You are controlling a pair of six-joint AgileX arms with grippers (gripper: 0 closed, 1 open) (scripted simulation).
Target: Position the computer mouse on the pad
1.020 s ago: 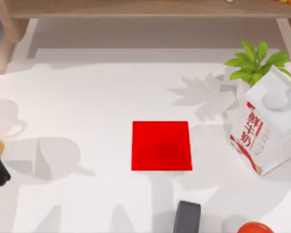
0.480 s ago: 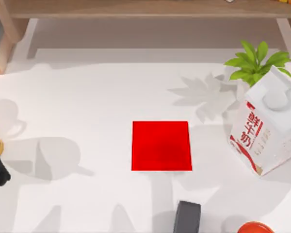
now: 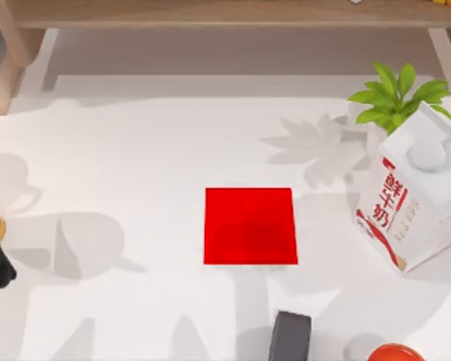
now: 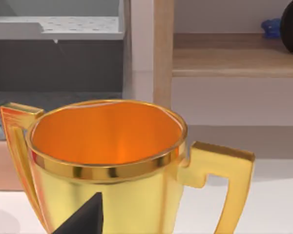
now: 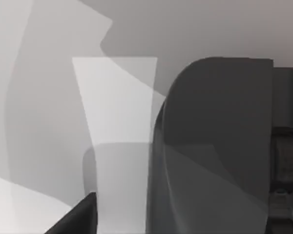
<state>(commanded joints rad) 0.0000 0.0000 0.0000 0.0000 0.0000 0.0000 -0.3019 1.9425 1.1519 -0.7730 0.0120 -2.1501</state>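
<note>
On my feed there's a white milk carton with red print (image 3: 410,203) leaning at the table's right, a leafy green plant (image 3: 397,96) just behind it. A round red-orange object (image 3: 395,353) peeks in at the near right corner. A shiny gold two-handled trophy cup (image 4: 107,165) is up close, a wooden shelf (image 4: 234,53) behind it.

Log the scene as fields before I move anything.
pad: red square, table centre, nothing on it
computer mouse: dark grey, at the near edge below the pad, apart from it
milk carton: right of the pad
plant: behind the carton
gold trophy cup: close in front of the left wrist camera
round red-orange object: near edge, right of the mouse
task state: mouse not yet on pad
</note>
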